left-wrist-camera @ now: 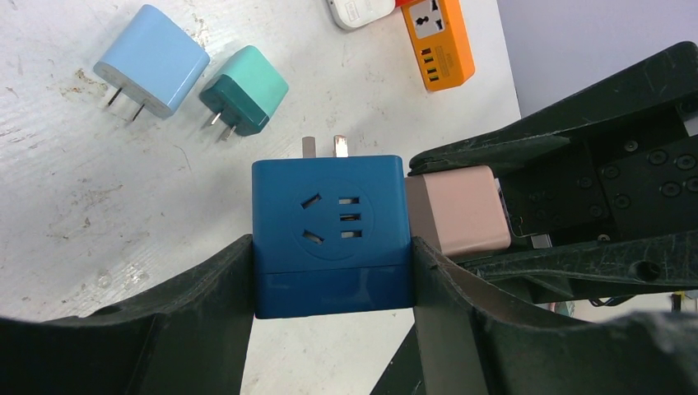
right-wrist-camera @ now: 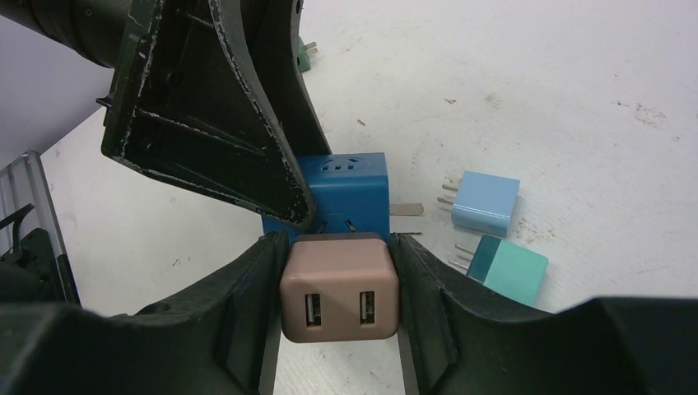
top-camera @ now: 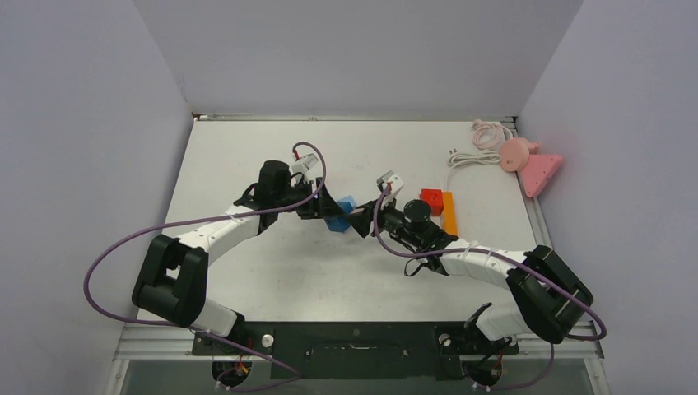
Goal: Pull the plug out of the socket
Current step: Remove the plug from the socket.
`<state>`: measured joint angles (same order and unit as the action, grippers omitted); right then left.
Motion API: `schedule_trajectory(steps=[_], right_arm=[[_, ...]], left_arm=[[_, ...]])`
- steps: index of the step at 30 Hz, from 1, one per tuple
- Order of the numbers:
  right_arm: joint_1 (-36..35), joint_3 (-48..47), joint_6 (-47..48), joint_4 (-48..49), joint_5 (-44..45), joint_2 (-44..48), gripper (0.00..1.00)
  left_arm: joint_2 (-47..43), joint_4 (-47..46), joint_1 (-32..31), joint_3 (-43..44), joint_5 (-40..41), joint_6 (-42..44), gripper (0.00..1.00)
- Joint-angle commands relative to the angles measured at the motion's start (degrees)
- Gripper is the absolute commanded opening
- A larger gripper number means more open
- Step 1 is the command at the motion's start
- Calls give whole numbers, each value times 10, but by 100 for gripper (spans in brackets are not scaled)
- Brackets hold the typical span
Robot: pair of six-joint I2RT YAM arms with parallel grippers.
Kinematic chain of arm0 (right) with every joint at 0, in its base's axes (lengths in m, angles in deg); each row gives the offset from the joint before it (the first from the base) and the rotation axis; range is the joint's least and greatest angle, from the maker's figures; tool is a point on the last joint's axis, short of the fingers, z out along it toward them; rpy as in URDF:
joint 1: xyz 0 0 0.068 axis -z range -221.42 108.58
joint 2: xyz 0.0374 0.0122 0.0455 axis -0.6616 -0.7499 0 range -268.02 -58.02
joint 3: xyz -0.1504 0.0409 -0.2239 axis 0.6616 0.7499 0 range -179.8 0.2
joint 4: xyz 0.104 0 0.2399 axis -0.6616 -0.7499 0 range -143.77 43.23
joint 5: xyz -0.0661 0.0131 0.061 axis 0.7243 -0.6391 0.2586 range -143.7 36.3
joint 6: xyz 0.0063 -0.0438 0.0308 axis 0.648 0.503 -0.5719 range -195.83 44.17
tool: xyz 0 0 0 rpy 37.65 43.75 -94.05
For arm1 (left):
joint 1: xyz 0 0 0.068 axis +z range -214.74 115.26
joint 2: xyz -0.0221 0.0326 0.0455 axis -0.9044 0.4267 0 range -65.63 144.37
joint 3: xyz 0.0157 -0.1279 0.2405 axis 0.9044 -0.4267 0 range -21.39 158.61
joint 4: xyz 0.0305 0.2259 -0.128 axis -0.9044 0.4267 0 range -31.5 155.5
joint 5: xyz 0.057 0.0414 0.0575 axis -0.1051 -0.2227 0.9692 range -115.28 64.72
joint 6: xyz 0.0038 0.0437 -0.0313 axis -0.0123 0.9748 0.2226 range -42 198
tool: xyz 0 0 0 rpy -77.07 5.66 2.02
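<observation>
The socket is a dark blue cube (left-wrist-camera: 329, 234) held well above the table, its own two prongs sticking out at the far side. My left gripper (left-wrist-camera: 331, 276) is shut on it, one finger pressed on each side face. The plug is a pinkish-tan charger (right-wrist-camera: 340, 288) with two USB ports, seated flush against the cube's (right-wrist-camera: 346, 185) side. My right gripper (right-wrist-camera: 339, 284) is shut on the plug, both fingers tight on its flanks. From above, both grippers meet at the blue cube (top-camera: 339, 212) mid-table.
A light blue charger (left-wrist-camera: 152, 59) and a teal charger (left-wrist-camera: 244, 90) lie loose on the table just beyond the cube. An orange power strip (top-camera: 449, 211) and a red block (top-camera: 431, 200) sit to the right. A pink object (top-camera: 527, 160) with a white cable (top-camera: 477, 144) lies at the back right.
</observation>
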<state>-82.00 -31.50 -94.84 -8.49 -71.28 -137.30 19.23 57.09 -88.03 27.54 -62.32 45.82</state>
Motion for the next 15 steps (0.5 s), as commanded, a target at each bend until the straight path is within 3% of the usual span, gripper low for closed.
schedule_trajectory(steps=[1, 10, 15], right_arm=[[0, -14, 5, 14, 39, 5, 5], [-106, -47, 106, -57, 190, 10, 5], [-122, -58, 117, -68, 211, 1, 5]], left_arm=[[-26, -7, -2, 28, -26, 24, 0], [-10, 13, 13, 34, -2, 19, 0], [-10, 13, 15, 33, -4, 17, 0]])
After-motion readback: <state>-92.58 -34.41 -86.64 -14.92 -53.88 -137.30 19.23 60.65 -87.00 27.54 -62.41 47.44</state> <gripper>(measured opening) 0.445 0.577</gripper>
